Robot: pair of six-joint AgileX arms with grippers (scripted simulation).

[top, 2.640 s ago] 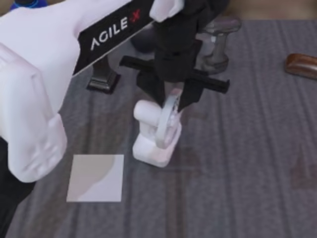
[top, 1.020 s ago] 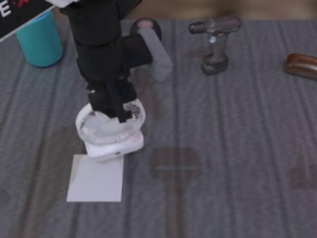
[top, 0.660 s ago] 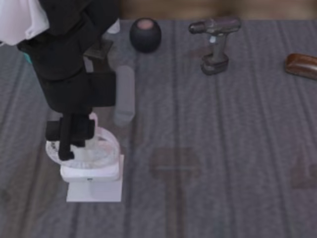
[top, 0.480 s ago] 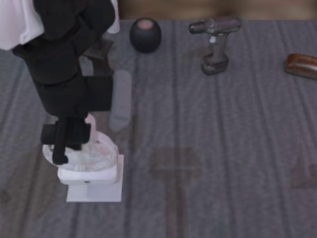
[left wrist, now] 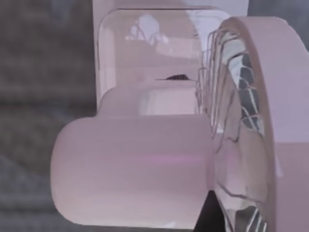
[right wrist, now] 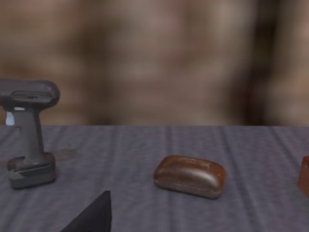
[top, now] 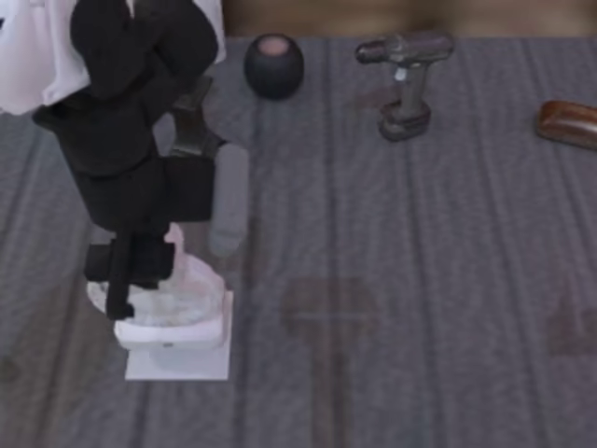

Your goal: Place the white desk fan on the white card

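My left gripper (top: 138, 285) is shut on the white desk fan (top: 177, 313), holding it by its round grille at the table's front left. The fan's blocky base (top: 173, 333) sits over the white card (top: 179, 366), covering the card's far half; I cannot tell whether base and card touch. In the left wrist view the fan's motor housing (left wrist: 135, 169) and ring grille (left wrist: 251, 121) fill the picture. Its base (left wrist: 145, 53) lies beyond, with a strip of the card (left wrist: 169, 4) past it. One dark fingertip (left wrist: 208, 218) shows against the grille. My right arm is out of the top view.
A dark round speaker (top: 273, 65), a grey drill (top: 406, 82) and a brown rounded block (top: 567, 122) stand along the far side. A black stand (top: 191, 131) is behind my left arm. The right wrist view shows the drill (right wrist: 29, 135) and the brown block (right wrist: 190, 175).
My left gripper carried the fan from the table's middle to the left and down over the card. In the last half second it shifted only slightly toward the card.
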